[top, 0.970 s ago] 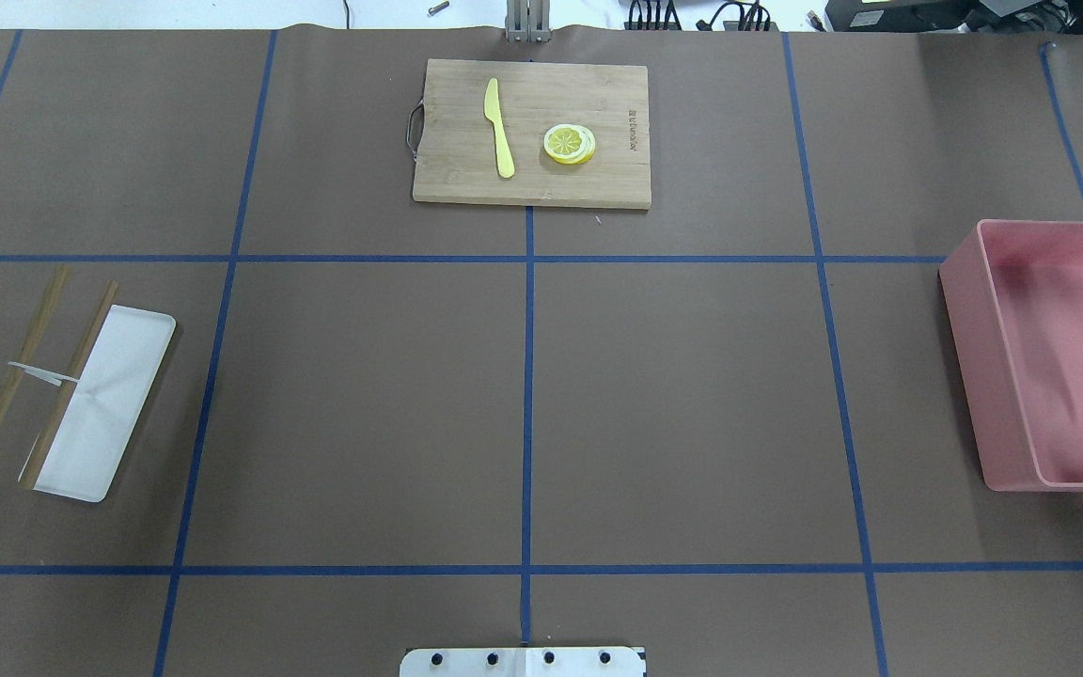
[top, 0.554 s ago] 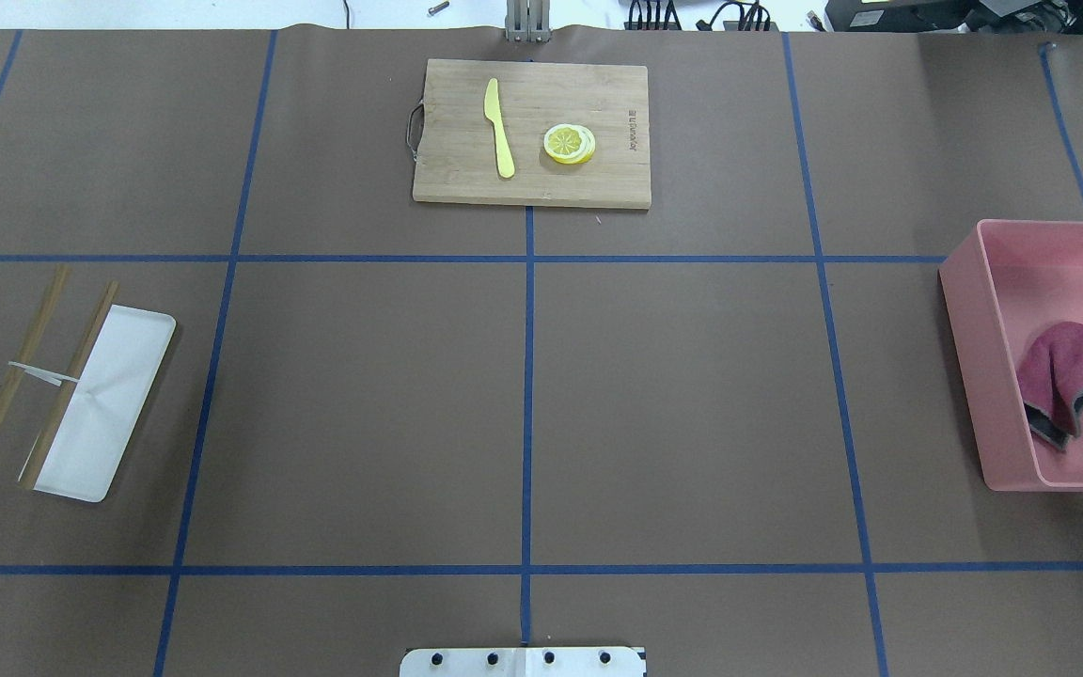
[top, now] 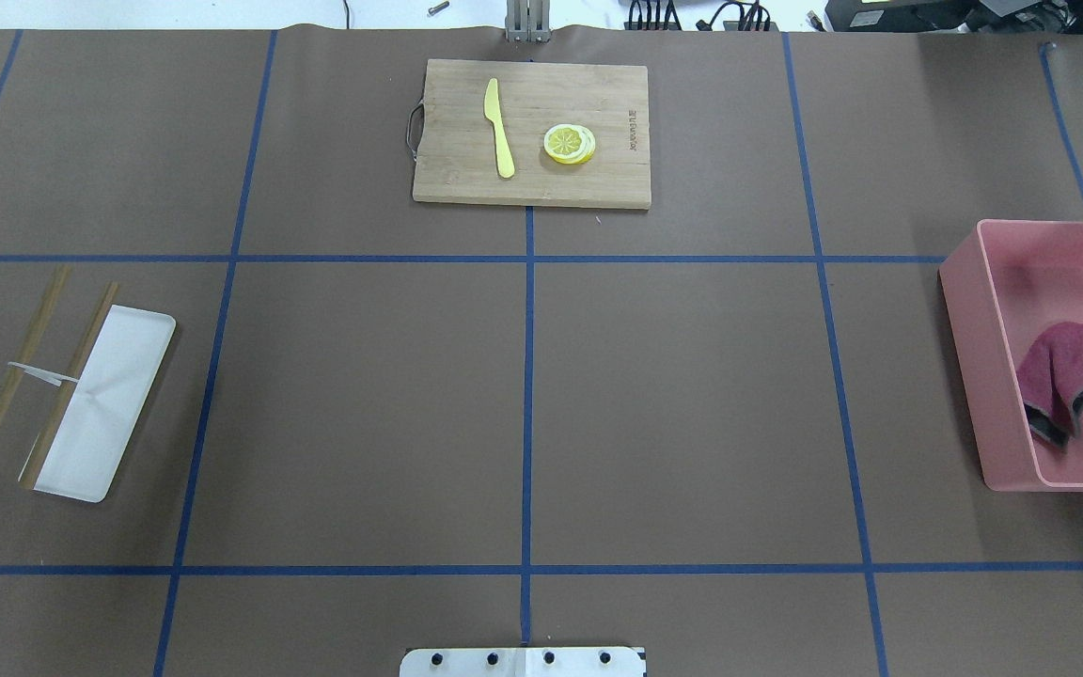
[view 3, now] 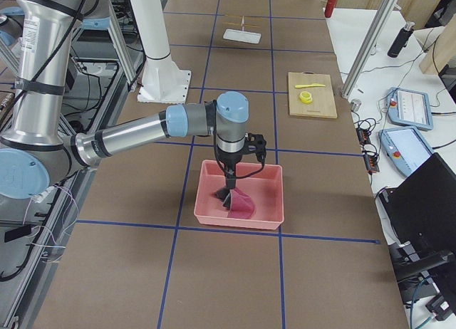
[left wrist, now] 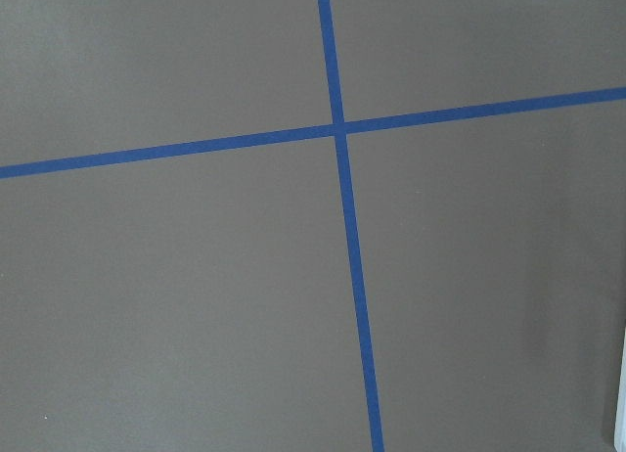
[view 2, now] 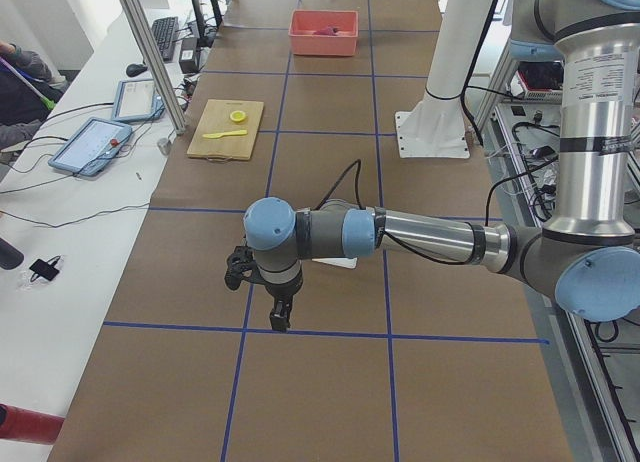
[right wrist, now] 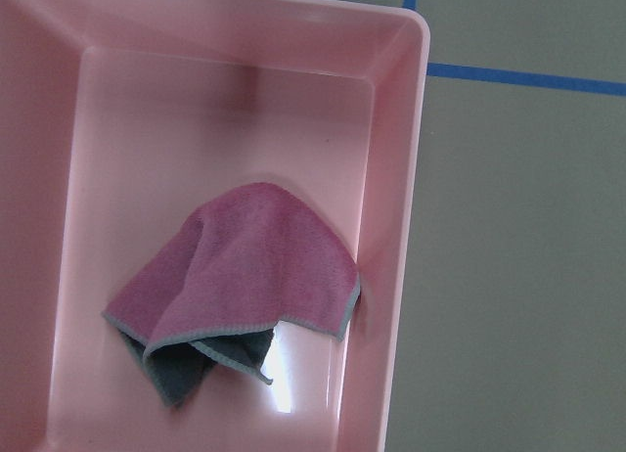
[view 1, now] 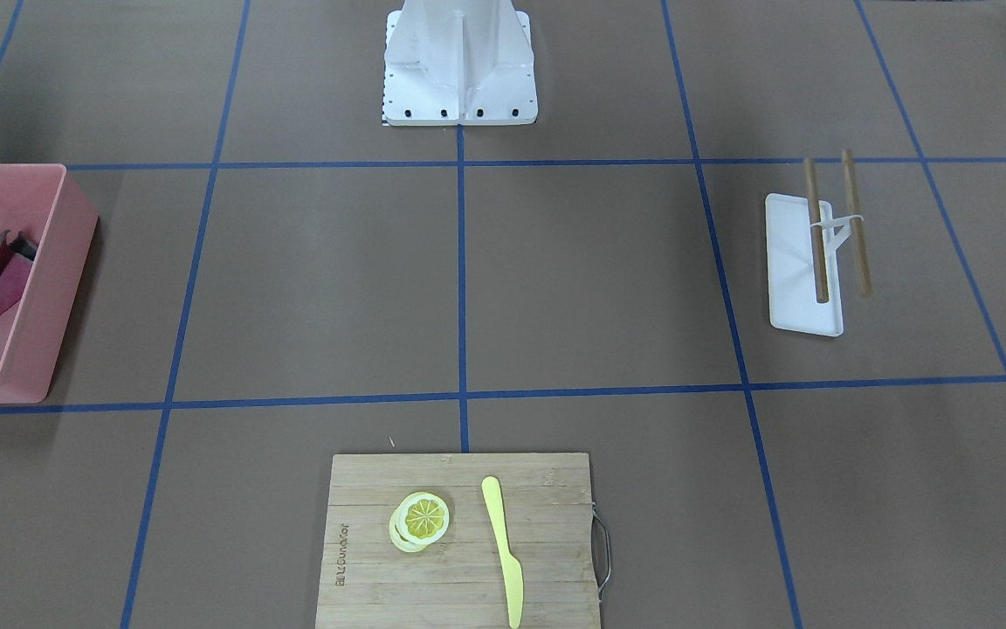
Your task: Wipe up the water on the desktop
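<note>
my main worry is the pick. the pink-and-grey cloth (top: 1063, 376) sits bunched in a peak inside the pink bin (top: 965, 310), close against the wall that faces away from the middle of the table. the right gripper (view 3: 229, 189) hangs right over it. it appears only in the side view, so i cannot tell whether its fingers are spread, closed, or pinching the fabric. if they only catch a thin fold, i'd expect the cloth to slip out on the way up. if they come down too near that wall, they could knock or drag the light bin.

the second worry is aim. i can't find a puddle, a sheen or a dark patch in any view, so the wipe could land on a dry spot and miss the water.

the left gripper (view 2: 278, 317) hovers well above a tape crossing near the robot's left end of the table. i can't judge its opening either.

the desktop (top: 692, 404) fills the whole workspace. it is flat, matte brown and split into big rectangles by thin blue tape. it carries a bamboo cutting board (top: 452, 179) with a yellow knife (top: 500, 132) and lemon slices (top: 569, 144), plus a white tray (top: 118, 376), both well apart from the bin.
</note>
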Controlling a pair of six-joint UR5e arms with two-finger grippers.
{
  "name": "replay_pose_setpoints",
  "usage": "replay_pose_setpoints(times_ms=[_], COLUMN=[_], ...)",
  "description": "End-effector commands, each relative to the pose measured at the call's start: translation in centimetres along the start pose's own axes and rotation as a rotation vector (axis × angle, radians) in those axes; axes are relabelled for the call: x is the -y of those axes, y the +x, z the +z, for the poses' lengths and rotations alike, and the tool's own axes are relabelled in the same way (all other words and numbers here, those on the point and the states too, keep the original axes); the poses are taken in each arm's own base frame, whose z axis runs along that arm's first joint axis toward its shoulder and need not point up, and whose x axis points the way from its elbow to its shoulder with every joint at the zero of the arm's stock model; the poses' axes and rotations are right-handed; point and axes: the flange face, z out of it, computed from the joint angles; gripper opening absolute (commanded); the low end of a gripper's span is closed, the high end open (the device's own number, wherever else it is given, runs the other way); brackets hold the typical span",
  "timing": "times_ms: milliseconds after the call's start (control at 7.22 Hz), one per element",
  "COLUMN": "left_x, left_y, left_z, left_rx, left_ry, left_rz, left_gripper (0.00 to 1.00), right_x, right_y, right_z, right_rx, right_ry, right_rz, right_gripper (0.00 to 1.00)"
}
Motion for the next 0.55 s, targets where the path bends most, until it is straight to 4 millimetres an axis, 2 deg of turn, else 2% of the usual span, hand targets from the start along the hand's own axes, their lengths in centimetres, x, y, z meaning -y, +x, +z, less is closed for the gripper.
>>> replay_pose_setpoints(times_ms=[0,139,277,416], left_x=[-0.1,-0.2,-0.5,-0.5], left_y=[0.0,-0.2,-0.3,-0.3], left_z=[0.1,0.3,0.4,0.4], left_rx=[0.0,0.001,0.0,0.0], left_ry=[0.0,-0.005,-0.008,-0.009], left_rz=[0.0,-0.003,-0.003,-0.004], left_gripper=[0.99,0.99,0.99,0.99], right_x=[-3.8,-6.0,-6.3,-5.7], right_y=[3.6,5.0,6.3,6.0], right_z=[1.0,1.9,0.9,0.5], right_rx=[-0.019,-0.04,-0.088,-0.086], right_ry=[-0.008,-0.036,-0.008,-0.001], right_rz=[0.058,0.094,0.12,0.117], right_gripper=[1.0,1.0,1.0,1.0])
